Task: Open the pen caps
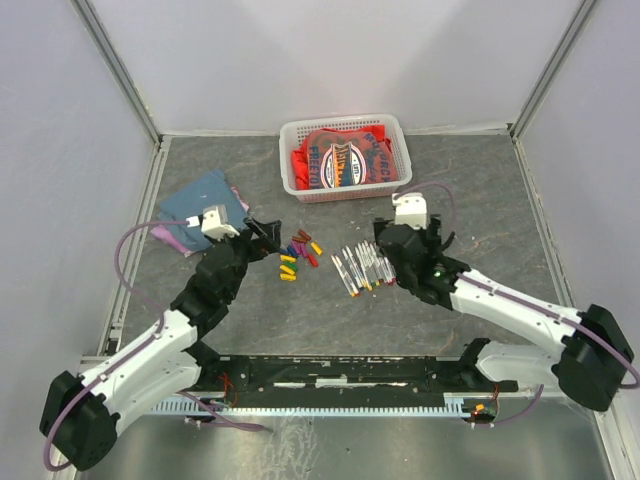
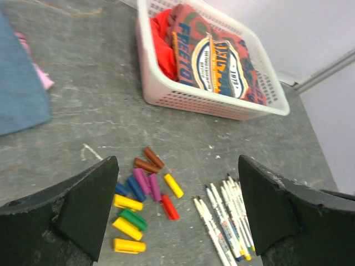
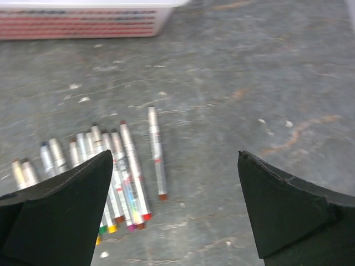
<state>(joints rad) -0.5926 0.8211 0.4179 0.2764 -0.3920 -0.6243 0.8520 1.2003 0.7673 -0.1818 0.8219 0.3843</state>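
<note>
Several loose pen caps (image 1: 297,255) in brown, purple, blue, yellow, green and red lie in a cluster on the table; they show in the left wrist view (image 2: 143,188) too. Several uncapped white pens (image 1: 362,266) lie side by side to their right, also in the left wrist view (image 2: 224,220) and the right wrist view (image 3: 111,172). One pen (image 3: 156,152) lies slightly apart. My left gripper (image 2: 175,213) is open and empty above the caps. My right gripper (image 3: 175,213) is open and empty just right of the pens.
A white basket (image 1: 296,178) holding a red printed cloth (image 1: 345,158) stands at the back centre. A blue cloth (image 1: 200,205) lies at the back left. A black rail (image 1: 350,375) runs along the near edge.
</note>
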